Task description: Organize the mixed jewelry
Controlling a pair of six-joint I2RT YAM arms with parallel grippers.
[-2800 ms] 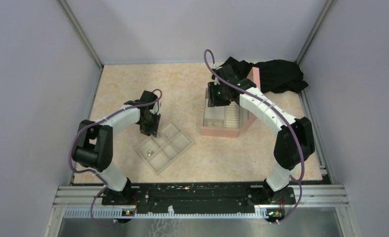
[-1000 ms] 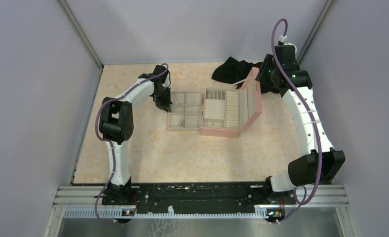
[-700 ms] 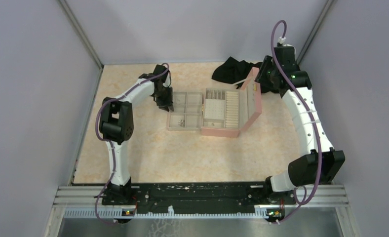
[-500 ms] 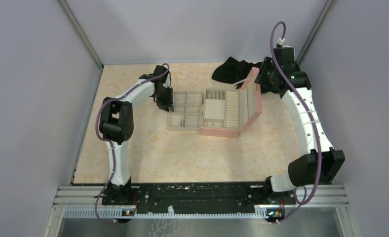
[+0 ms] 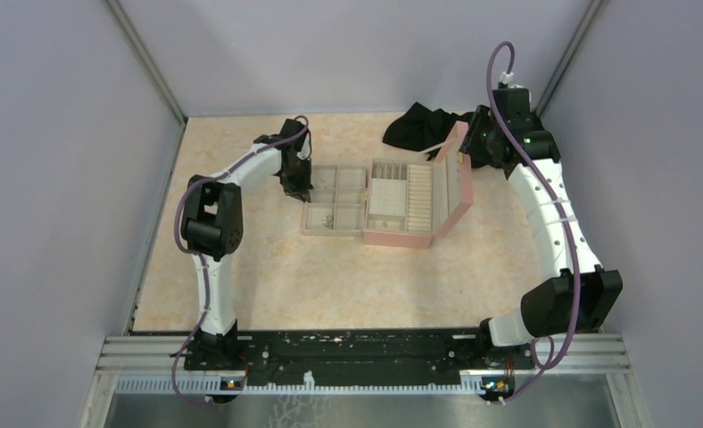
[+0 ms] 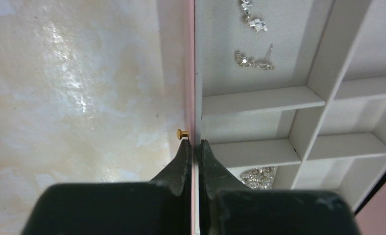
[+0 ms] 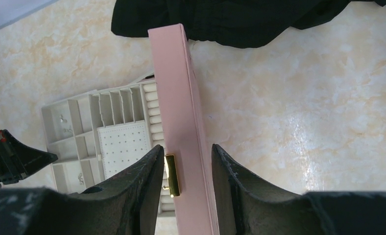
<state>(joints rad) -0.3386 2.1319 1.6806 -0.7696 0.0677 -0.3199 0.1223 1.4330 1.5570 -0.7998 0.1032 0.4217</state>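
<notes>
left gripper [image 6: 191,143]: is clenching on the thin side wall of the translucent grey compartment tray [image 6: 259,95], with one black finger lying outside the wall and one inside; it is showing at bottom centre of the left wrist view.
right gripper [image 7: 186,147]: is hovering part open just off the free edge of the raised lid [image 7: 179,88] of the pink hinged compartment box [image 5: 400,237].
mixed jewelry [image 6: 253,59]: tiny silvery glinting pieces are lying inside the tray. Two are sitting in the compartment at top centre of the left wrist view, and a glittering cluster is sitting in the compartment at the bottom, just right of the fingers.
small gold pin-shaped piece [image 6: 182,132]: is sitting at the outer face of the gripped wall, just beside the outer fingertip. Cannot tell whether it is loose or fixed.
tray position: is lying at centre of the top view, touching the box's left side.
gold clasp [image 7: 171,176]: is showing on the lid edge, beyond the right fingers.
black cloth [image 5: 424,125]: is lying bunched at upper right of the top view, behind the lid.
marbled beige table [image 5: 330,285]: is carrying everything.
</notes>
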